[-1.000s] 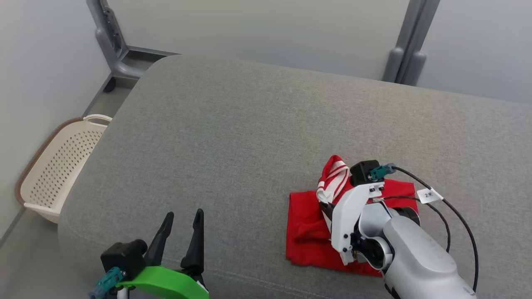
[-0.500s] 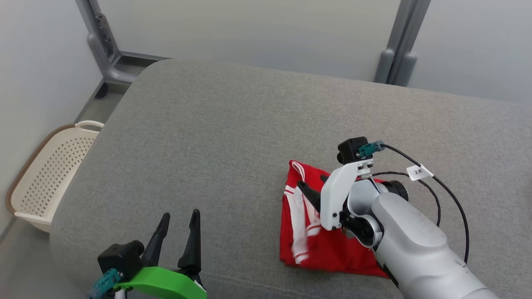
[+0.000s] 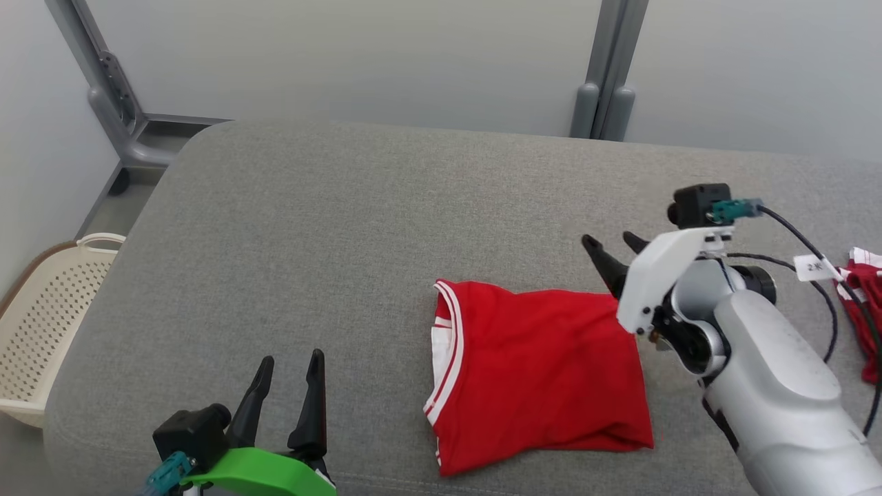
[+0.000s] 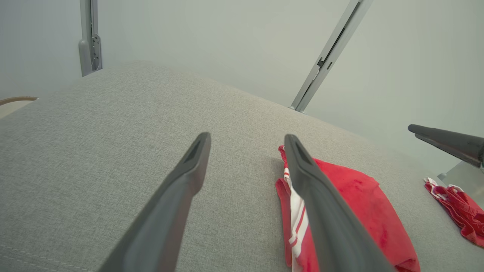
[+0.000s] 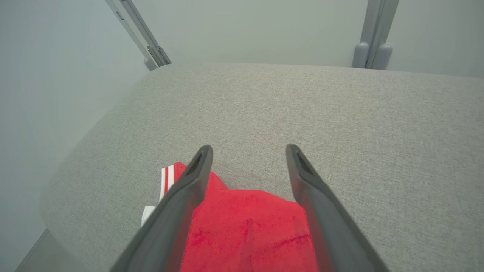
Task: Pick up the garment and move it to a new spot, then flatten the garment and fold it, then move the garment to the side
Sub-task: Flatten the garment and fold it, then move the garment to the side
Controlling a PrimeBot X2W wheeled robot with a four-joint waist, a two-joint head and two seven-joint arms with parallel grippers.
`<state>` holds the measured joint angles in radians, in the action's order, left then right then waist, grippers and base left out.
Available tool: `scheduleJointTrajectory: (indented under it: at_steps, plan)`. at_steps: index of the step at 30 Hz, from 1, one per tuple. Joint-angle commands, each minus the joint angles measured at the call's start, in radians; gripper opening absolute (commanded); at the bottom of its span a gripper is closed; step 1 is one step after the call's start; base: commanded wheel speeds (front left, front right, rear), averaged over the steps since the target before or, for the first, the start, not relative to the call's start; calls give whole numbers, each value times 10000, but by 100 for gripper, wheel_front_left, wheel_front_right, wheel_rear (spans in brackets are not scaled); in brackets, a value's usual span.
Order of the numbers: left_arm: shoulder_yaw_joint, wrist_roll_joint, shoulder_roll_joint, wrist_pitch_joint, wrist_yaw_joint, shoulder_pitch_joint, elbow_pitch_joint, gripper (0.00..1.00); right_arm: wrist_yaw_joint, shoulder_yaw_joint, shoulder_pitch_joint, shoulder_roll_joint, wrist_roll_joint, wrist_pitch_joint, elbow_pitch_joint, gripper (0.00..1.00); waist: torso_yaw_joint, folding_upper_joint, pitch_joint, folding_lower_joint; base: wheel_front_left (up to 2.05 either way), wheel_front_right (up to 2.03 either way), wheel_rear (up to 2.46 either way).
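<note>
Red garment [image 3: 544, 372], white-striped trim along its left edge, lies folded flat on the grey fabric surface [image 3: 344, 241], right of centre. Right hand [image 3: 608, 240] hovers by its far right corner, fingers spread, grasping nothing. Left hand [image 3: 292, 358] likewise released, well apart at lower left. Second red garment [image 3: 865, 303] at right edge; perforated basket [image 3: 34, 324] far left.

We see a red shirt [image 3: 544, 372] with white-striped trim (thin red between the white bands), a plain grey woven cushion [image 3: 331, 227], and a cream, brown-rimmed basket [image 3: 34, 331].
</note>
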<state>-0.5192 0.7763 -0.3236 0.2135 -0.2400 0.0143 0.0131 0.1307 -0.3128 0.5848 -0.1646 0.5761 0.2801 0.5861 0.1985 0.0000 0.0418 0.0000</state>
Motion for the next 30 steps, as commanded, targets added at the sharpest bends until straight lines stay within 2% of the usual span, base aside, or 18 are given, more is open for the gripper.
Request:
scheduleJointTrajectory:
  at_steps: [1, 5, 13, 21, 30]
  plan:
    - [32, 63, -67, 13, -49, -88, -37, 100, -2, 246, -406, -233, -49, 55, -155, 100, -62, 0, -50, 0, 0, 0, 0]
    - [41, 60, -117, -28, -93, -110, -147, 100, -2, 697, -1249, -701, -58, 249, -473, 100, -163, 0, -194, 0, 0, 0, 0]
    - [0, -57, -216, -138, -109, 212, -340, 100, -2, 879, -2396, -1125, 647, 746, -1080, 100, -65, 0, -702, 0, 0, 0, 0]
    - [-23, -189, -315, -255, -201, 466, -532, 100, -2, 826, -2881, -1278, 1136, 1172, -1010, 100, 375, 0, -1002, 0, 0, 0, 0]
    - [-58, -186, -308, -240, -206, 524, -539, 100, -2, 951, -2658, -1145, 1502, 1354, -305, 100, 927, 0, -1152, 0, 0, 0, 0]
